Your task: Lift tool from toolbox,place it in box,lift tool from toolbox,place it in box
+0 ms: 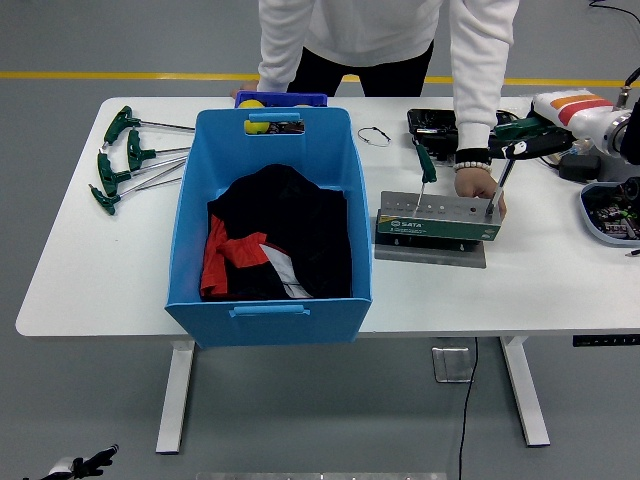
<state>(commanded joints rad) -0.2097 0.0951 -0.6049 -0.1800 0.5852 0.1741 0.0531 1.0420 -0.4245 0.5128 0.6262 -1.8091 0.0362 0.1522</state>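
On the white table, the right robot hand is gripping a green-handled tool standing in the toolbox just below it; a person's hand beside it is steadying the toolbox. The blue box sits well to its left.

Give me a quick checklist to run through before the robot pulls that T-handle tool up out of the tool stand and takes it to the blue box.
1. Right hand closed on the green handle of the tool: ok.
2. Tool shaft clear of the stand: not ok, its tip sits in the stand's right end.
3. Stand held steady: ok, the person's hand presses on its right end.
4. Person's hand clear of the tool's path: not ok, it lies right beside the shaft.
5. Blue box has room: ok, only dark clothing at the bottom.
6. Left hand out of the way: ok, at the lower edge.
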